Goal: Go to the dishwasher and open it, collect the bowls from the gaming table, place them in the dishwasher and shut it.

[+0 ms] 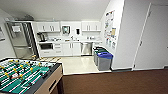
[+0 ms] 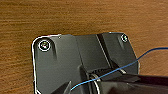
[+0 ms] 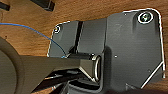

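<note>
Against the far kitchenette wall, the built-in dishwasher with a stainless-steel front panel sits under the counter, its door shut flush with the cabinet fronts. White lower cabinet doors with bar handles stand just to its left, and a pale countertop runs above them with a faucet and small items too blurred to name. White upper cabinets hang on the wall above, with a dark coffee machine on the counter at the left end. To the right of the dishwasher, a row of grey recycling bins with a blue lid nearest and green lids behind lines the white side wall, where colourful posters are pinned. Pale tile flooring covers the kitchenette and meets dark brown carpet in the foreground. A foosball table with a green field, rods and yellow players fills the lower left corner, close to the camera. A white door stands shut on the right.

Both wrist views look down on a reddish-brown wood-grain surface past the robot's own dark plate, with a thin blue cable crossing. Whether either gripper's fingers are parted or closed, I cannot tell.
</note>
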### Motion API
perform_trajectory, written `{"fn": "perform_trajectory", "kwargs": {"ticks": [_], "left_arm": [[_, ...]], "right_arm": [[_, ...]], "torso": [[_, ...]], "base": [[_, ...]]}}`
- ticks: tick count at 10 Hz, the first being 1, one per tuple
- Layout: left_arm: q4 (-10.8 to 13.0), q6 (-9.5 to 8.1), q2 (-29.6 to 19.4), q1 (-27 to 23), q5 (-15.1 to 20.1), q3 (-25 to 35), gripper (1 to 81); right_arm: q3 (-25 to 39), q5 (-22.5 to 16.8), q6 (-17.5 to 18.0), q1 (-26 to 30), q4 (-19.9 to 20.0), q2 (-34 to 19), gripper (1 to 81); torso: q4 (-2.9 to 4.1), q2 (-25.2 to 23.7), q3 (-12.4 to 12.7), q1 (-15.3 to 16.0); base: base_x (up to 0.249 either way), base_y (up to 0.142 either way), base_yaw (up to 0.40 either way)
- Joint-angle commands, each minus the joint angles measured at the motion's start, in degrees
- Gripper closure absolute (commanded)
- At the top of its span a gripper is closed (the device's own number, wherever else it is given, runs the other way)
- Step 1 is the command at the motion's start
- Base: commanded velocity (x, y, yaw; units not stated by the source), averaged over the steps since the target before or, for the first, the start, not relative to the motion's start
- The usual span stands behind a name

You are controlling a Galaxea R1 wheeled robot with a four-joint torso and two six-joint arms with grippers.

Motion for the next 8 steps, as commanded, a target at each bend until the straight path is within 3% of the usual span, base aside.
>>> {"fn": "perform_trajectory", "kwargs": {"ticks": [1, 8], "left_arm": [[0.8, 0.35, -0.8, -2.9, 2.5, 0.8, 1.0], [0.8, 0.35, -1.0, -3.0, 2.6, 0.7, 1.0]], "right_arm": [[0.8, -2.5, -0.3, 2.4, -0.9, -0.8, 1.0], [0.9, -2.4, -0.4, 2.4, -1.0, -0.7, 1.0]], "torso": [[0.00, 0.0, 0.0, 0.0], [0.00, 0.0, 0.0, 0.0]], "base": [[0.133, 0.000, 0.000], [0.133, 0.000, 0.000]]}}
